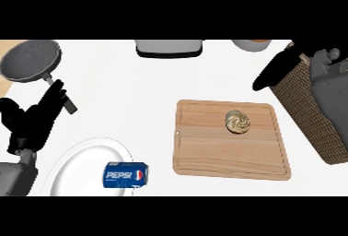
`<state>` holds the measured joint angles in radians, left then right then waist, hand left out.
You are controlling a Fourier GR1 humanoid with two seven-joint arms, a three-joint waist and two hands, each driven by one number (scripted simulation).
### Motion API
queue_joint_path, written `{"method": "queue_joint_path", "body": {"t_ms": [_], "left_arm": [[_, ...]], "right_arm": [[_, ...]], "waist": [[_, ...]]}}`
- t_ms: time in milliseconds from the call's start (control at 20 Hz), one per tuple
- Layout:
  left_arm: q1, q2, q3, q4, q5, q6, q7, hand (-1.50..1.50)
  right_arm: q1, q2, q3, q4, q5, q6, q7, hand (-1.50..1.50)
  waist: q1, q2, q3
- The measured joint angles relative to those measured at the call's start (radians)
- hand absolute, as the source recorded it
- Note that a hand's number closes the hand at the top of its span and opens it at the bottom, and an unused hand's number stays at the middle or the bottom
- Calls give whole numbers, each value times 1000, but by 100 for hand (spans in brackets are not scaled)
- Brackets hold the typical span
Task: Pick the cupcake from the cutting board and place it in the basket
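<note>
The right robot hand (282,69) hangs above the counter (142,92) near the upper right, fingers straight and together, holding nothing. It sits just beside the near wall of the wicker basket (306,115) and beyond the far right corner of the cutting board (204,152), so it looks poised between the pick-up spot and the drop-off spot, with the reach down to the cupcake not yet made. The cupcake (237,121) rests upright on the board's right half, toward its far edge, untouched and well apart from any fingers; being near the basket side, it should need only a short carry. The left robot hand (34,117) stands open at the left edge, fingers up, resting out of the way. Around it lie a grey pan (31,60), and a white plate (85,161) with a Pepsi can (125,175) lying on its side, none of them in the path.
</note>
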<state>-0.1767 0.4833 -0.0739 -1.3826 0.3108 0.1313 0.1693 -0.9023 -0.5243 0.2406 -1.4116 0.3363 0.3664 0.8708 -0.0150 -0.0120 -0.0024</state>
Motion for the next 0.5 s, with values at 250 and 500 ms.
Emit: {"method": "queue_joint_path", "body": {"t_ms": [250,500], "left_arm": [[-10,-19,4,7,-17,10,1,0],[-10,-27,18,6,-26,-2,6,0]], "right_arm": [[39,-42,-84,-107,-172,127,61,-150],[182,-82,-179,-269,-301,151,69,-150]], "waist": [[-5,2,1],[-3,5,2]]}}
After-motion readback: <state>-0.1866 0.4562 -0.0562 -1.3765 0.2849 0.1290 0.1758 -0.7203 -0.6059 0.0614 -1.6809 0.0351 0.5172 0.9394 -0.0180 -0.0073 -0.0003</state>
